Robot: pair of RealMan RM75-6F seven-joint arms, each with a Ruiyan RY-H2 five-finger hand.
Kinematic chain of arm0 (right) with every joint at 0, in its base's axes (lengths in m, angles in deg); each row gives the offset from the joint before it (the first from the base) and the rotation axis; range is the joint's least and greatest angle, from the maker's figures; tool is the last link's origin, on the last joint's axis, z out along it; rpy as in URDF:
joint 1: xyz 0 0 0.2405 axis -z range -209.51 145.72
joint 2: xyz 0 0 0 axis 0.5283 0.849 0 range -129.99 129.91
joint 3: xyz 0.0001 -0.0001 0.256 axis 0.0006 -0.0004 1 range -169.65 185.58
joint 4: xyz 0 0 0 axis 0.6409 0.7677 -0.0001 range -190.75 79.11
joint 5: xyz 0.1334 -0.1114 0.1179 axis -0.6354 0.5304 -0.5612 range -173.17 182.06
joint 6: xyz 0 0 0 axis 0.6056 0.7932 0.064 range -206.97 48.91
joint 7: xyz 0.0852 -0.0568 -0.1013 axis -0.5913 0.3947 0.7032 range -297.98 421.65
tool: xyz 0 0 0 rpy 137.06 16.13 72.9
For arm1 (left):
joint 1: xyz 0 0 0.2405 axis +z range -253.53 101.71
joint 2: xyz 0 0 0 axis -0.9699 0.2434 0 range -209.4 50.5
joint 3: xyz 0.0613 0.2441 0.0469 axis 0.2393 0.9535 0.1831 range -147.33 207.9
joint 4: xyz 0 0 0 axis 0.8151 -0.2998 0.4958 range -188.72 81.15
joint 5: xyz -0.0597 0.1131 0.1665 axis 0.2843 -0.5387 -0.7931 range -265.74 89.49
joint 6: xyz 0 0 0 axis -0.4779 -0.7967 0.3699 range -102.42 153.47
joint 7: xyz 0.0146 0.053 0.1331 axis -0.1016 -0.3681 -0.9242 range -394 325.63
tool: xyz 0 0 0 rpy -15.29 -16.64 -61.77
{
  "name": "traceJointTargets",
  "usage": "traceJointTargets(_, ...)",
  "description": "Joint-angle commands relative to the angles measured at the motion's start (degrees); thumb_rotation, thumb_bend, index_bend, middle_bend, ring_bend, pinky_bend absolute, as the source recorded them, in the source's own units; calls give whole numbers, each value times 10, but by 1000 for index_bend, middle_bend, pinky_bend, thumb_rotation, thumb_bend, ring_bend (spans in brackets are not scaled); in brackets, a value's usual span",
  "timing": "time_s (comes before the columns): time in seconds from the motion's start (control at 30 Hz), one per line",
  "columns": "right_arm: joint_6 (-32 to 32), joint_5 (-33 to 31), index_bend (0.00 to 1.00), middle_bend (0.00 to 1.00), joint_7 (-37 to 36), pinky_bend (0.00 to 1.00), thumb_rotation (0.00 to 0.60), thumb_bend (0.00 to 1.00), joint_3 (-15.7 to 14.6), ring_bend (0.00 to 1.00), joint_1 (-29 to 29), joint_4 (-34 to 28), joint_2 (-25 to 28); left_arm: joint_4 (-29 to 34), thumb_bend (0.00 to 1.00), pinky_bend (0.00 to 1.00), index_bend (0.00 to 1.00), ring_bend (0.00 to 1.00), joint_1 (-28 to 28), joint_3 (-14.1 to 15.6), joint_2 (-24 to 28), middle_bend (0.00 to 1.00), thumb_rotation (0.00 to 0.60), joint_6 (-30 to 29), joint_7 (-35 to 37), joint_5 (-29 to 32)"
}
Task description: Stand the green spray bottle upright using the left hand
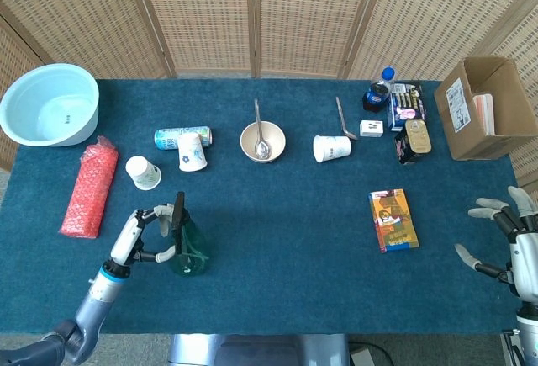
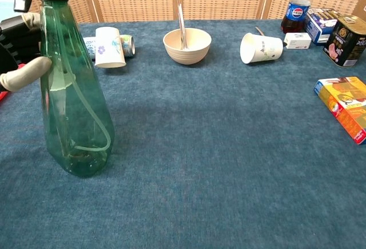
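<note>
Here, near the front left corner of the bench (image 1: 277, 299), your left hand (image 1: 143, 233) gripped the green spray bottle (image 2: 71, 97) high on its body, fingers curled round it just below the black sprayer. The bottle stood on its base on the blue cloth, close to upright. The likely risk was the release: the body is tall with a narrow neck, so opening the fingers unevenly or dragging them across it could tip it over toward the white paper cup (image 1: 142, 172) and the red packet (image 1: 87, 188) behind it. In the chest view the hand was cut off by the left edge, so you couldn't judge how firmly it held. Whether the base sat fully flat was also hard to make out from the head view. Far over by the front right corner, your right hand (image 1: 504, 240) hovered with fingers spread, holding nothing.
</note>
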Motion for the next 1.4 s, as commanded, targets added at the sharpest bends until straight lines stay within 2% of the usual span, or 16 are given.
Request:
traceJointTargets(0.03,0,0,364,308,1,100,600,221,0,40,0,-1,0,-7,319,660,468,522,4,5,0,470,589,-6,-1,-6)
traceJointTargets(0.17,0,0,364,308,2,101,600,221,0,40,0,-2,1,-15,318,608,467,511,10,10,0,469,507,-14,-2,-11)
traceJointTargets(0.3,1,0,364,309,2,100,600,222,1,40,0,-3,1,-18,318,507,467,505,16,10,1,469,417,-21,-2,-10)
traceJointTargets(0.4,2,1,364,309,2,100,600,220,1,40,0,-3,2,-17,317,555,465,503,21,11,3,468,382,-26,-3,-10)
traceJointTargets(0.6,1,2,364,309,3,100,600,222,1,39,-1,-5,2,-16,315,569,460,489,29,14,7,461,334,-30,-8,-10)
traceJointTargets(0.73,3,3,363,309,5,101,600,222,1,40,-1,-7,2,-15,312,633,445,476,28,15,7,451,299,-29,-10,-12)
traceJointTargets(0.9,6,3,363,309,6,101,600,224,0,40,2,-9,4,-12,292,587,402,440,29,12,6,410,165,-39,-13,-16)
traceJointTargets(0.97,7,4,364,309,6,100,600,223,0,40,2,-10,4,-11,286,542,391,429,30,12,6,399,129,-44,-17,-17)
traceJointTargets(1.07,7,6,363,309,7,100,600,224,0,40,2,-12,5,-7,281,500,382,421,33,12,9,393,102,-52,-21,-20)
traceJointTargets(1.3,5,8,363,309,12,100,600,224,1,40,-1,-16,5,9,276,548,373,411,44,12,22,378,60,-69,-25,-21)
traceJointTargets(1.4,5,10,363,309,15,101,600,225,0,40,-1,-18,5,16,275,521,371,410,48,11,28,377,41,-75,-26,-20)
